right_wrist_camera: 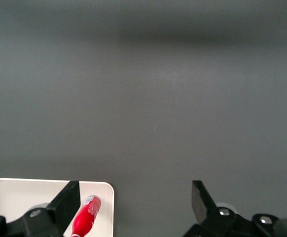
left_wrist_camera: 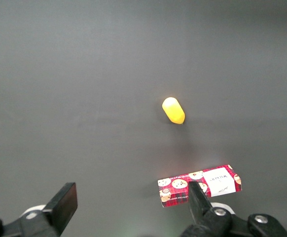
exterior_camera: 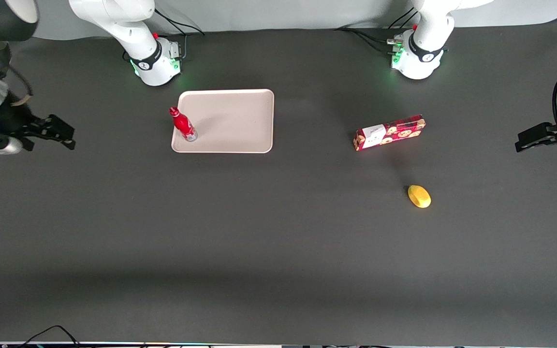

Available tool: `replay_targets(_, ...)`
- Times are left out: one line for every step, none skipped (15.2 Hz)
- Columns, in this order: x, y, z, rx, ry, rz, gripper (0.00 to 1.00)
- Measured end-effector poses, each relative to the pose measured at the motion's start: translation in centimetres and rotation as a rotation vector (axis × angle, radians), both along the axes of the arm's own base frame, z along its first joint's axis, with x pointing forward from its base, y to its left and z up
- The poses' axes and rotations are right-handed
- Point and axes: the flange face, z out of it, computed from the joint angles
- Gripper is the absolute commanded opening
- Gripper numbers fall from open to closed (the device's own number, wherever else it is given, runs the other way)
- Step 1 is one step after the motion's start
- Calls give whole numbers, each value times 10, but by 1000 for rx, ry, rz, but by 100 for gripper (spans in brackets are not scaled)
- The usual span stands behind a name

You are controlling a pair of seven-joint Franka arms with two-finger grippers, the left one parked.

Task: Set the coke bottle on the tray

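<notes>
The coke bottle [exterior_camera: 183, 124], small and red with a red cap and a clear base, stands upright on the pale pink-beige tray [exterior_camera: 240, 121], close to the tray's edge toward the working arm's end. It also shows in the right wrist view [right_wrist_camera: 86, 216], standing on the tray [right_wrist_camera: 20, 197] near its corner. My right gripper [exterior_camera: 61, 135] is open and empty, held high and well away from the tray toward the working arm's end of the table. In the right wrist view [right_wrist_camera: 133, 197] its fingers [right_wrist_camera: 67, 200] stand wide apart with nothing between them.
A red cookie box [exterior_camera: 388, 132] lies toward the parked arm's end of the table. A yellow lemon-like object [exterior_camera: 419, 196] lies nearer to the front camera than the box. Both also show in the left wrist view, box [left_wrist_camera: 200, 184] and yellow object [left_wrist_camera: 173, 110].
</notes>
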Motion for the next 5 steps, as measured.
replay_targets(10, -6, 4, 7, 3, -8, 100)
replay_targets(18, -11, 3, 10, 8, -12, 100)
replay_targets(26, -15, 0, 12, 14, -8, 100)
replay_targets(31, -19, -4, 13, 21, 2, 100)
replay_targets(34, -23, -8, 13, 27, 9, 100)
